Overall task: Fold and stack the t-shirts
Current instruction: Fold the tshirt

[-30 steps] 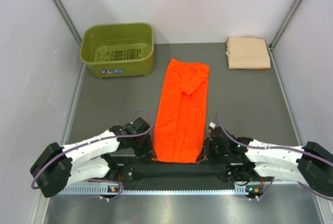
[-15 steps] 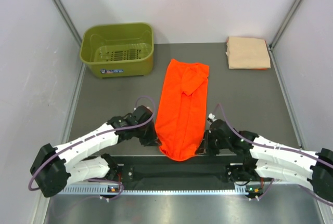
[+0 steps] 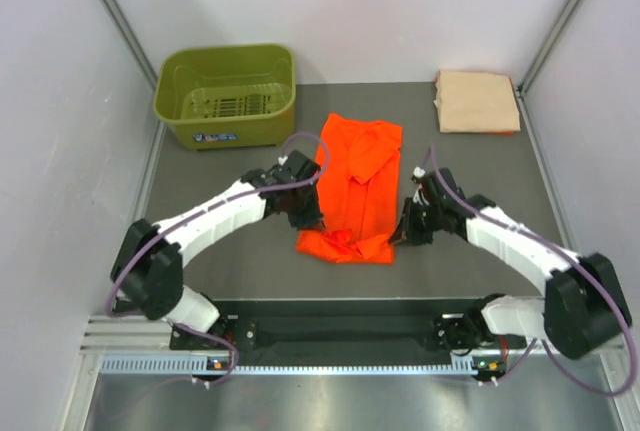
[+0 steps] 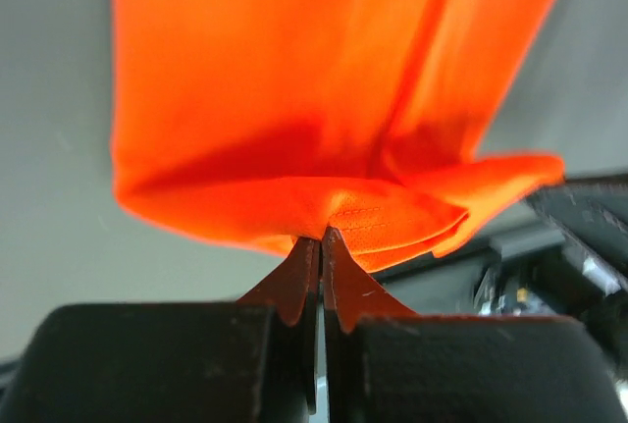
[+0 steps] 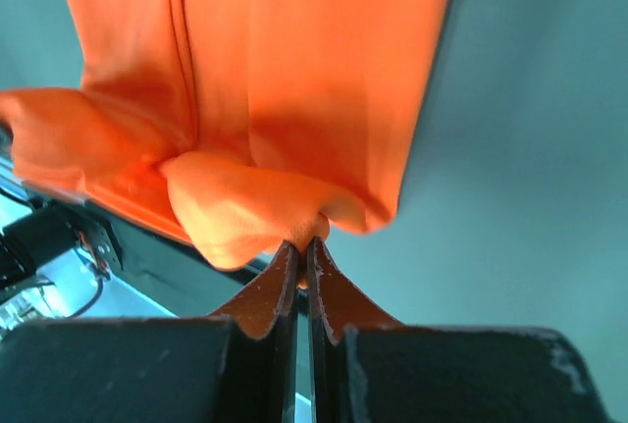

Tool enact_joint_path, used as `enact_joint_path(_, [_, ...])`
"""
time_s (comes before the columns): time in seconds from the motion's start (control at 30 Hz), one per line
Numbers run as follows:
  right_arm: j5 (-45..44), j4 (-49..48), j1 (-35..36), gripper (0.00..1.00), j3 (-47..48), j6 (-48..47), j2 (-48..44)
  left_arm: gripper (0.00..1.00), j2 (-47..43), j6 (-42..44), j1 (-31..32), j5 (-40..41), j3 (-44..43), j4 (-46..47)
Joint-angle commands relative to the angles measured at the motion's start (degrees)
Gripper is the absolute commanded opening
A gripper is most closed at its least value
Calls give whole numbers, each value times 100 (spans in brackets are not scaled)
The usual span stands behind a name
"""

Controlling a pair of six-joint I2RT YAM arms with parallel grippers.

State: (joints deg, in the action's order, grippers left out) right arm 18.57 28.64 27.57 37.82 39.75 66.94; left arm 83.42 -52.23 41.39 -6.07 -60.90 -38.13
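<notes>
Robotics lab test cell, seen from above. Plain white panel walls (image 3: 350, 11), framed by bare metal struts (image 3: 112, 11), box in a grey table (image 3: 470, 261). Two white robot arms, the left arm (image 3: 215, 216) and the right arm (image 3: 510, 241), rise from a black base bar (image 3: 340, 329) at the table's near edge. Purple cables (image 3: 300, 136) loop off them, and a slotted aluminium rail (image 3: 350, 363) runs below.

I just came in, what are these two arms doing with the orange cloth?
They are folding the orange t-shirt. The left gripper and the right gripper each pinch a near corner, holding that end up off the table; the fold is not yet laid down. A tan t-shirt lies folded at the far right, a green basket far left.
</notes>
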Motion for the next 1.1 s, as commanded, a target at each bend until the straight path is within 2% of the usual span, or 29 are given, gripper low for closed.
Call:
enact_joint_path(0.0, [507, 159, -366, 0, 822, -1003, 714, 0, 534, 537, -472, 150, -657, -2])
enact_joint_path(0.23, [876, 247, -893, 0, 1885, -1505, 2199, 0, 2010, 1231, -1290, -280, -2196, -158])
enact_joint_path(0.4, [1114, 414, -1149, 1, 2642, -1715, 2885, 0, 2889, 1540, -1528, -421, -3215, -423])
enact_joint_path(0.63, [1237, 572, -1359, 1, 3327, -1812, 3580, 0, 3435, 1680, -1801, -808, -3700, -309])
enact_joint_path(1.07, [1360, 669, -1667, 3, 3776, -1804, 4029, 0, 4086, 1821, -1897, -1248, -4395, -379])
